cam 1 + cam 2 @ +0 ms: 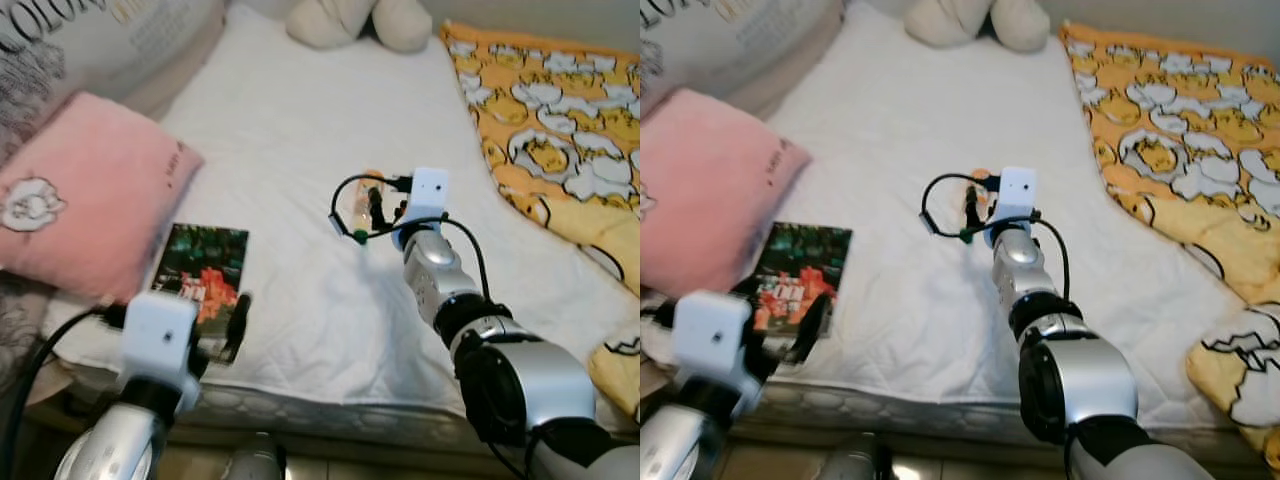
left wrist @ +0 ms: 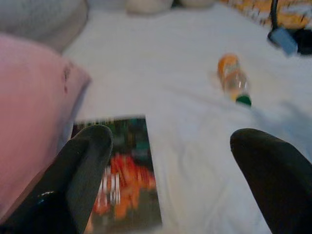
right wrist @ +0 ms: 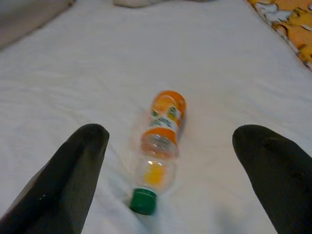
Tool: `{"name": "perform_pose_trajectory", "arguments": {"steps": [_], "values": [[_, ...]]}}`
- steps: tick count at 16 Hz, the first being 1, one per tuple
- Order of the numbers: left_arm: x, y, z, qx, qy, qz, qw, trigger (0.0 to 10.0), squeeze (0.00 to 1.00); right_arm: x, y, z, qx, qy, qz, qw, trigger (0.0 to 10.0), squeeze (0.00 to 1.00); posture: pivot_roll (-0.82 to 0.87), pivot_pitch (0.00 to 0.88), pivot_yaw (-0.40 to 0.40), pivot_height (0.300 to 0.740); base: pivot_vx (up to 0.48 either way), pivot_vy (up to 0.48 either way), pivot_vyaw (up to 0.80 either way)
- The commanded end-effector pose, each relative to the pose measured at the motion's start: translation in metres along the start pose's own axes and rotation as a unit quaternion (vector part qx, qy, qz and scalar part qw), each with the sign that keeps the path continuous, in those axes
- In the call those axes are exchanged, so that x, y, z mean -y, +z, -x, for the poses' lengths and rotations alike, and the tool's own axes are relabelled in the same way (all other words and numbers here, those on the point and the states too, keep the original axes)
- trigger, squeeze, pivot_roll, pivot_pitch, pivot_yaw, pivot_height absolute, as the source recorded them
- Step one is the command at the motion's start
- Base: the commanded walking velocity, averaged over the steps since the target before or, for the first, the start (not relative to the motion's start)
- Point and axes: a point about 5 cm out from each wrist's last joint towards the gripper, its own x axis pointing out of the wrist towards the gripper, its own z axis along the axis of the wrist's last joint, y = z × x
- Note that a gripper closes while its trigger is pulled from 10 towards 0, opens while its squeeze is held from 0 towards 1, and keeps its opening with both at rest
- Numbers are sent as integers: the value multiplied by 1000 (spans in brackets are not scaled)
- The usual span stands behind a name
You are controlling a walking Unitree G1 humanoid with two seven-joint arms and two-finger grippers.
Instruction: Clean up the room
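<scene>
1. Plastic bottle lies on its side mid white sheet; orange label, green cap, a little orange liquid inside.
2. R gripper above bottle, fingers wide apart, holding nothing.
3. L gripper near the bed edge over a book, fingers spread, empty.
4. Pink pillow beside book.

Soft, even indoor light; the left wrist view is blurred, perhaps from motion, with faint shadows.

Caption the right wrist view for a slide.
Open right gripper poised over a clear plastic green-capped bottle with orange label lying on the white quilted bedsheet.
</scene>
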Motion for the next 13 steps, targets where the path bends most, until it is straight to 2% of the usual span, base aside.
{"name": "perform_pose_trajectory", "arguments": {"steps": [1,2,4,6,8,11,12,13], "values": [[2,5,5,4,3,-3,1000,10000,0,2,2,-1,-7,-10,0,1000,10000,0,512,190,-66,740,0,0,0],[3,7,20,-10,9,-2,1000,10000,0,1,-3,-1,-24,-13,-3,1000,10000,0,539,233,-63,740,0,0,0],[4,7,24,-17,12,-2,1000,10000,0,-1,-6,0,-35,-11,-3,999,10000,0,549,247,-64,740,0,0,0],[7,8,32,-29,20,3,999,10000,0,-10,-17,2,-67,8,4,998,10000,0,566,278,-66,740,0,0,0],[9,6,35,-34,21,4,999,10000,0,-16,-20,3,-82,17,24,996,10000,0,563,297,-68,740,0,0,0],[10,6,35,-40,21,4,999,10000,0,-21,-22,4,-88,20,31,995,10000,0,556,306,-72,740,0,0,0],[9,6,33,-38,22,2,999,10000,0,-23,-20,3,-84,24,31,996,1882,0,557,307,-71,740,0,0,0],[9,7,33,-38,22,1,999,10000,0,-23,-20,3,-83,26,31,996,1882,0,557,307,-71,740,0,0,0]]}}
